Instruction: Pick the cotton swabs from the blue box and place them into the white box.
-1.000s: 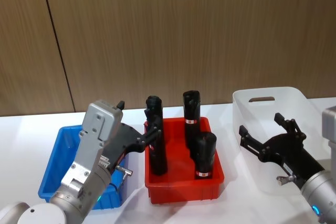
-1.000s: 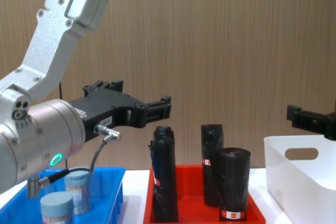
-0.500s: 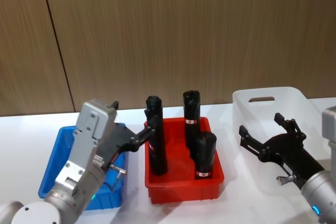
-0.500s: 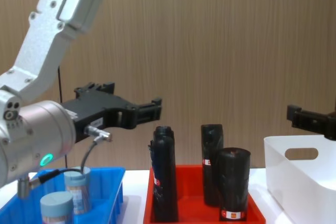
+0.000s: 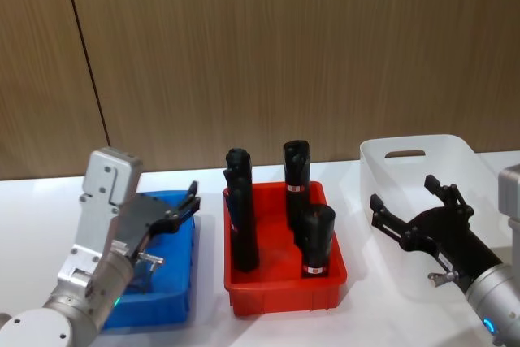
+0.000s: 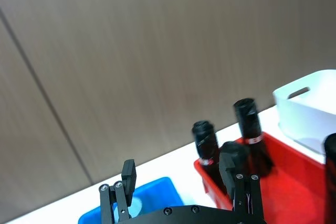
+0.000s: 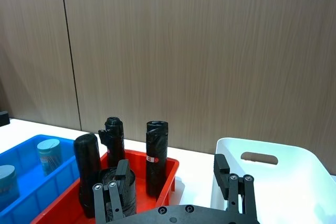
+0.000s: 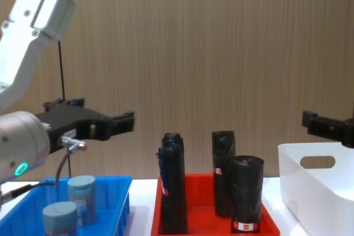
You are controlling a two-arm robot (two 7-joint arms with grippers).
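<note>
2 cotton swabs (image 8: 83,197) jars, clear w/ pale blue-grey lids & pale labels, stand upright in the blue box (image 8: 113,181) on the table (image 5: 32,201). The left claw (image 6: 178,170) hangs above that box, fingers apart, empty. The right claw (image 5: 404,193) is by the white box (image 5: 455,145), fingers apart too. The red tray (image 5: 284,294) w/ 4 black rolls (image 5: 315,237) sits between the boxes.
</note>
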